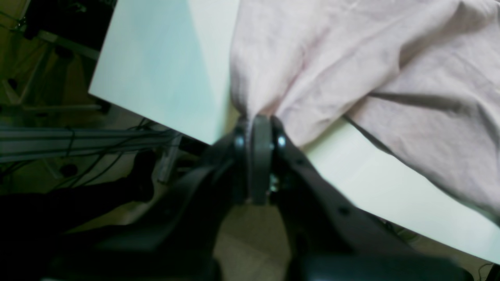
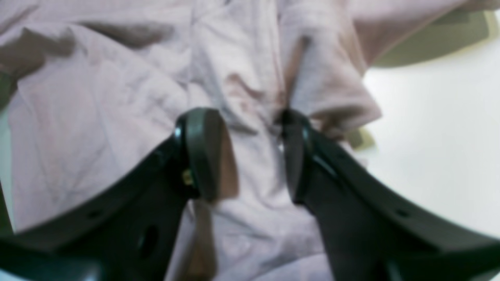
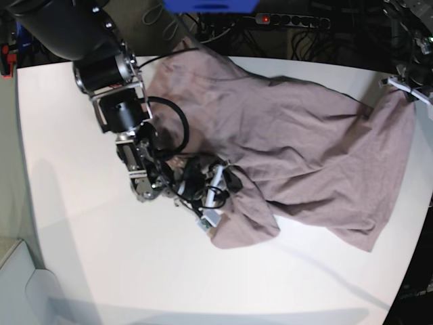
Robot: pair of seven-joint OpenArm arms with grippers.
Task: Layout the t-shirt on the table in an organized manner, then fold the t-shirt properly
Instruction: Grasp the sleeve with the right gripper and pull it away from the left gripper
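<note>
While the t-shirt (image 3: pixel 298 149) lies rumpled across the table (image 3: pixel 101 271), your left gripper (image 1: pixel 259 119) is clamped on a gathered edge of it at the table's border, likely to pull that side taut. Your right gripper (image 2: pixel 250 152) hangs with its jaws apart over a bunched sleeve, cloth between them, apparently placed to pinch there and spread the shirt flat before folding.
</note>
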